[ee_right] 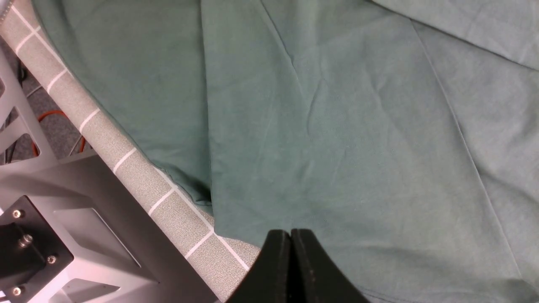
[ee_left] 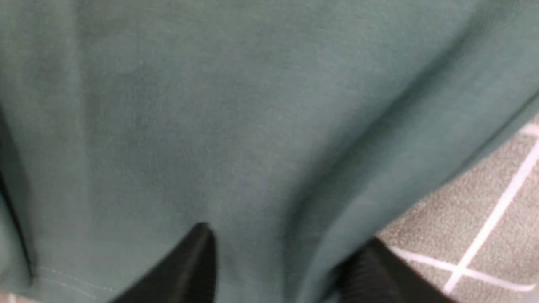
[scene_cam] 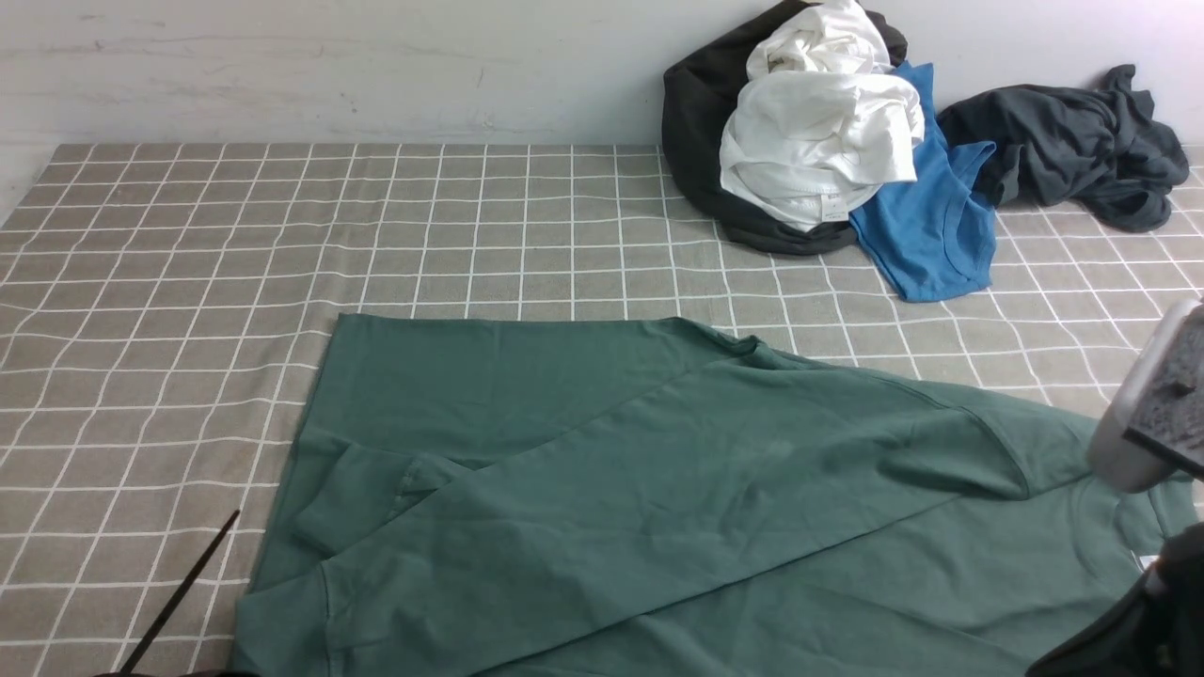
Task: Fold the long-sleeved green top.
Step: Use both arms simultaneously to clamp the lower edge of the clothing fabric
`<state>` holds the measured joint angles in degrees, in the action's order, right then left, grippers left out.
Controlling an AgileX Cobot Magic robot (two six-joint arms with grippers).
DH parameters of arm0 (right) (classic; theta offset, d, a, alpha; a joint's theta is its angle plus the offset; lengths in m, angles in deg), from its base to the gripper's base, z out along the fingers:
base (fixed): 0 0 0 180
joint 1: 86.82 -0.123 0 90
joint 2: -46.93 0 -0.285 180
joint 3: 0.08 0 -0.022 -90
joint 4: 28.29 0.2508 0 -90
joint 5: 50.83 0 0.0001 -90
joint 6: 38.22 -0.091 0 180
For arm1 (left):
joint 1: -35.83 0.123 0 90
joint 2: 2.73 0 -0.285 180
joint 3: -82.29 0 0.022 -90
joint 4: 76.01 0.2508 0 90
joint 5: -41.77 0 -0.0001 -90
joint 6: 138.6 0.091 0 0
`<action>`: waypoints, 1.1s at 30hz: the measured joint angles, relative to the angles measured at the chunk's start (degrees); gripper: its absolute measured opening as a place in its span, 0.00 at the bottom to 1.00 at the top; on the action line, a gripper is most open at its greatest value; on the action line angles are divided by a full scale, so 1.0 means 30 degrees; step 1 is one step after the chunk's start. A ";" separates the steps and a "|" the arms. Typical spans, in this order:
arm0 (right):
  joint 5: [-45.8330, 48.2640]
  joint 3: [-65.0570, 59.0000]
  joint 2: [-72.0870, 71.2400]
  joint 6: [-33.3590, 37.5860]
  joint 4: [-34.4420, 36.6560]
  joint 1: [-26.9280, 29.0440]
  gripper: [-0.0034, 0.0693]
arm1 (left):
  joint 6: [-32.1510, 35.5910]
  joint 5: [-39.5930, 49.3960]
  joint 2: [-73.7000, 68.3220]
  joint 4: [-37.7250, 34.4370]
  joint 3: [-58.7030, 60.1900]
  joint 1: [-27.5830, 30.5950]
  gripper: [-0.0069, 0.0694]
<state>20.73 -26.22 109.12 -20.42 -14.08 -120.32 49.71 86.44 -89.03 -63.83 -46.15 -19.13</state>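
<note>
Where the green long-sleeved top (scene_cam: 658,489) lay: one garment, spread flat on the near half of the table and reaching its near edge.
Sleeves: two showed in the front view. One ran diagonally across the body from the right shoulder to the near left corner. The other was folded in by the left edge.
Table cover: one grey checked cloth (scene_cam: 188,282) with white grid lines, under everything.
Left gripper (ee_left: 288,233): one, close over the green cloth. Its two black fingers (ee_left: 198,265) stood apart with a ridge of fabric between them. The blur made it impossible to tell whether they pinched it.
Right gripper (ee_right: 290,232): one, its two fingers pressed together with nothing between them, over the top's hem near the table edge.
Far-right pile: four garments, well apart from the green top. They were one white garment (scene_cam: 818,132) on one black garment (scene_cam: 696,113), one bright blue top (scene_cam: 926,235) and one charcoal garment (scene_cam: 1072,141).
</note>
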 joint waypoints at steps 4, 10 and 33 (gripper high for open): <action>0.0000 0.0000 0.0000 0.0145 -0.0221 0.0000 0.03 | -0.1567 -0.0038 0.0000 0.0000 0.0000 0.0000 0.16; 0.0000 -0.0028 0.0000 0.0821 -0.1101 0.0000 0.03 | -0.2302 0.1110 0.0000 -0.0200 -0.0727 0.0195 0.10; -0.7622 -0.9138 0.0740 0.5134 -0.6485 0.0000 0.82 | -0.1275 0.3931 0.0658 -0.0623 -0.2073 0.3220 0.10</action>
<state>-2.13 -53.64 111.34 -5.02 -33.53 -120.32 45.88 98.24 -87.06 -65.70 -52.37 -9.48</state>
